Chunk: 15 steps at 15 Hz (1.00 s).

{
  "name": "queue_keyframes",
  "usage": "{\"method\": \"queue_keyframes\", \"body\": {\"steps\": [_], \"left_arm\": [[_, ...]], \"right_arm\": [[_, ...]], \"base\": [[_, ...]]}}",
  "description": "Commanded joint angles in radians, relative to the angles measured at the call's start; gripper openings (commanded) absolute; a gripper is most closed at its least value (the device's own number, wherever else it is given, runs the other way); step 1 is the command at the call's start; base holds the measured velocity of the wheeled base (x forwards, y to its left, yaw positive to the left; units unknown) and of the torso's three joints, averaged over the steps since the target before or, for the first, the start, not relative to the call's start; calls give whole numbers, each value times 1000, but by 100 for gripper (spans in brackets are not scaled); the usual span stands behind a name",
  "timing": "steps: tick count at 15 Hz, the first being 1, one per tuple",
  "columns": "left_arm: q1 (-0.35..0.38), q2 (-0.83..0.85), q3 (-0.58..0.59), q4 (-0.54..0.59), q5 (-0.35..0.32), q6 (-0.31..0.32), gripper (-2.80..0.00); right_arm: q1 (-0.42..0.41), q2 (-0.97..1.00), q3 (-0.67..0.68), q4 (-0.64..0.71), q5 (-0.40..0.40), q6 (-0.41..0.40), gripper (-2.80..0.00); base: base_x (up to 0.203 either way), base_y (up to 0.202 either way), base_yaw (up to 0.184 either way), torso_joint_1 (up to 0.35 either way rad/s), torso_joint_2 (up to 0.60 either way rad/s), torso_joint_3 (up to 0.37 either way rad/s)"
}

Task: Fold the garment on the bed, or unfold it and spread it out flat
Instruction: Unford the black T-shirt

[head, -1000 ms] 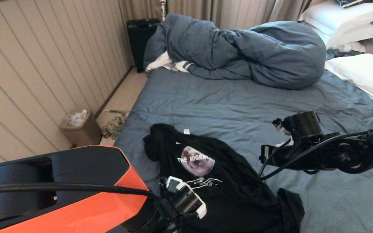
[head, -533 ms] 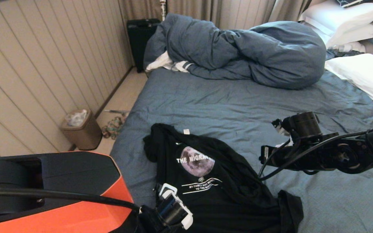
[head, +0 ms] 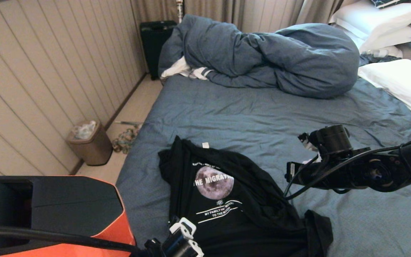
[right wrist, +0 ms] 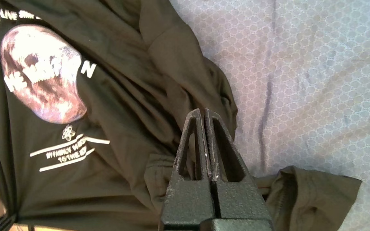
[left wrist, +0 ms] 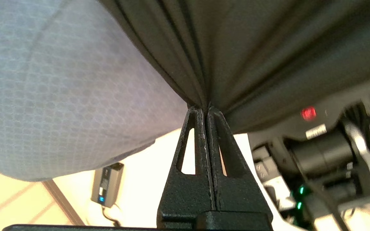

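Observation:
The garment [head: 227,203], a black T-shirt with a grey moon print and white text, lies crumpled near the front edge of the bed [head: 262,117]. My left gripper [left wrist: 206,108] is shut on a pinch of its black hem [left wrist: 252,48] at the bed's near edge, and the cloth fans out taut from the tips. In the head view only that gripper's wrist [head: 182,241] shows at the bottom. My right gripper [right wrist: 203,110] is shut and empty, hovering over the garment's [right wrist: 75,128] rumpled right side. Its arm [head: 334,167] reaches in from the right.
A bunched blue-grey duvet [head: 269,53] and white pillows [head: 398,78] lie at the far end of the bed. A waste bin [head: 89,142], floor clutter [head: 125,139] and a black suitcase [head: 155,43] stand along the left wall. My orange body [head: 66,214] fills the lower left.
My left gripper has drawn back toward the bed's near edge with the hem, sinking out of the head view. The shirt front has stretched out, baring more print. The right arm stayed put.

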Motion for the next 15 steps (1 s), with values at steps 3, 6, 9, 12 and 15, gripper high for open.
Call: {"method": "queue_keyframes", "body": {"steps": [3, 6, 9, 12, 15], "left_arm": [[-1, -42, 38, -3, -9, 32, -280], [-8, -75, 71, -32, -18, 71, -280], [-7, -80, 63, -40, -19, 66, -280], [-8, -73, 72, -39, -19, 71, -280], [-8, -66, 67, -47, -18, 66, -280]], "right_arm": [[2, 12, 1, -1, 0, 1, -280], [1, 12, 0, -2, 0, 2, -280], [2, 12, 1, -2, 0, 0, -280], [2, 14, 0, -2, 0, 0, -280], [2, 14, 1, -2, 0, 0, -280]], "base": [[0, 0, 0, 0, 0, 0], [0, 0, 0, 0, 0, 0], [0, 0, 0, 0, 0, 0], [0, 0, 0, 0, 0, 0], [0, 0, 0, 0, 0, 0]]}}
